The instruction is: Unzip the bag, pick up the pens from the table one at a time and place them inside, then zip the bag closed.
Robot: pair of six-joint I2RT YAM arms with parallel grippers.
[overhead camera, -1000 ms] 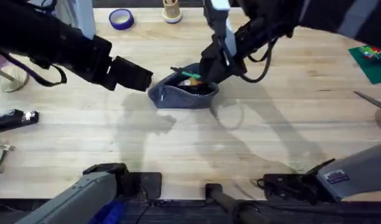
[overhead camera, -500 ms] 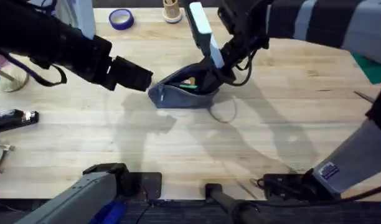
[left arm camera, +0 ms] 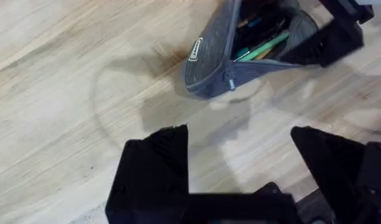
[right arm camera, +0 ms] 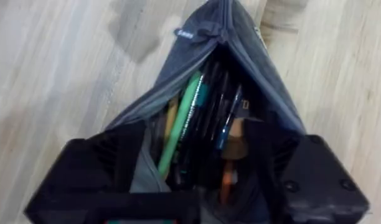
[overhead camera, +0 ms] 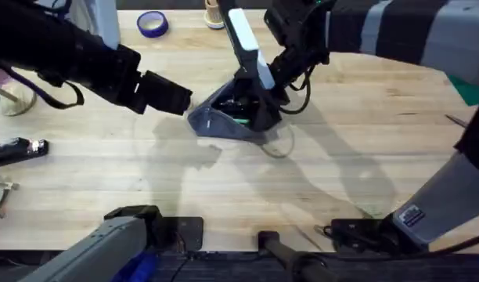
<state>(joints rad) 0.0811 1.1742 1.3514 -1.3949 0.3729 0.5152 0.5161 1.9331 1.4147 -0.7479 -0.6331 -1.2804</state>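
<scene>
The grey-blue bag [overhead camera: 216,125] lies unzipped in the middle of the table [overhead camera: 145,180], its mouth gaping. Inside it lie the pens: a green pen [right arm camera: 184,115] beside dark ones [right arm camera: 223,109], also seen in the left wrist view as a green pen [left arm camera: 265,46]. My right gripper [overhead camera: 253,106] is down at the bag's right end, open, with its fingers [right arm camera: 315,177] straddling the open mouth. My left gripper [overhead camera: 175,98] hovers just left of the bag's closed end, open and holding nothing. Its fingers [left arm camera: 156,165] are spread wide above bare wood.
At the table's far edge sit a blue tape roll [overhead camera: 152,23] and a small holder [overhead camera: 216,14]. A black tool [overhead camera: 16,149] lies at the left edge. A green item [overhead camera: 474,86] is at the right edge. The shadow of my right arm's cable falls beside the bag.
The right gripper has swung left and lowered onto the bag's right end. The bag's mouth gapes wider. The left arm has stayed put.
</scene>
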